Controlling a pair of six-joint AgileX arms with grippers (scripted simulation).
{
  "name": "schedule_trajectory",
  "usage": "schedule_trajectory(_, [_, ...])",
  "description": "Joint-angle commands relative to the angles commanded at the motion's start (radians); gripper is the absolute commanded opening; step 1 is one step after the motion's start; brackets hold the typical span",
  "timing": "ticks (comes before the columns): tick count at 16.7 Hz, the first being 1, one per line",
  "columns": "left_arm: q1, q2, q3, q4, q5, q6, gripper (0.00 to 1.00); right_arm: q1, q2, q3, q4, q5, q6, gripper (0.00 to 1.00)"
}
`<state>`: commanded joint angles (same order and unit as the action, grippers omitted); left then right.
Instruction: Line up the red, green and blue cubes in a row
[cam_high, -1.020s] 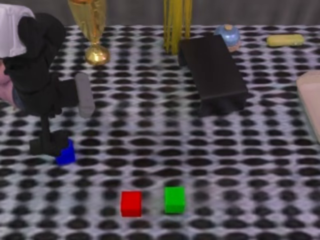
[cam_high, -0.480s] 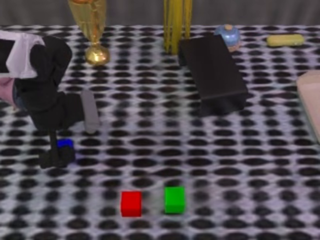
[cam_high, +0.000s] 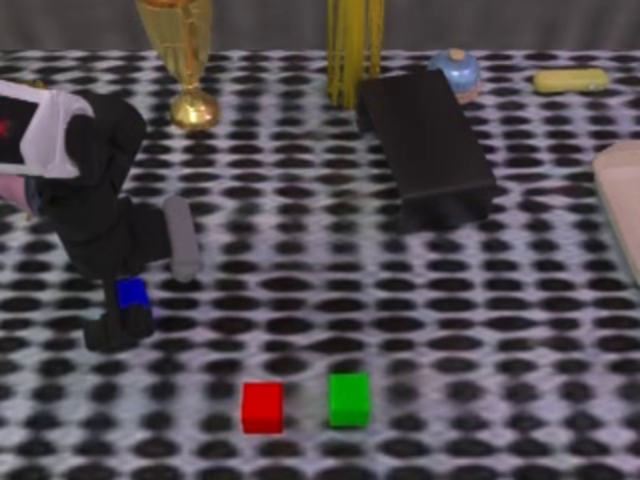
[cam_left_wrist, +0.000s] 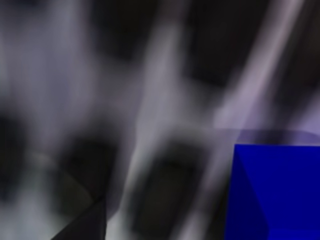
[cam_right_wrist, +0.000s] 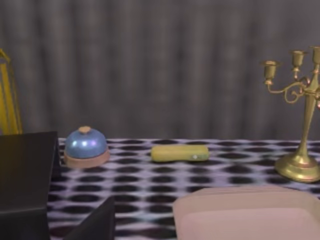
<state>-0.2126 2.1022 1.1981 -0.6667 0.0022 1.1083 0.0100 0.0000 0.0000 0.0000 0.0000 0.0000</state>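
Red cube (cam_high: 262, 407) and green cube (cam_high: 349, 399) sit side by side — that pair looks done. Left gripper (cam_high: 123, 315) is down at the blue cube (cam_high: 131, 294), not gripping it yet — it remains to be placed.

Left claw (cam_high: 122, 312) low at table's left, fingers open.
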Motion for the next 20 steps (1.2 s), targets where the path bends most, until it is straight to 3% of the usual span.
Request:
schedule_trajectory(13, [0.0,0.0,0.0,0.0,0.0,0.0,0.02,0.0,0.0,0.0,0.0,0.0,0.0,1.0])
schedule_trajectory(20, [0.0,0.0,0.0,0.0,0.0,0.0,0.0,0.0,0.0,0.0,0.0,0.0,0.0,1.0])
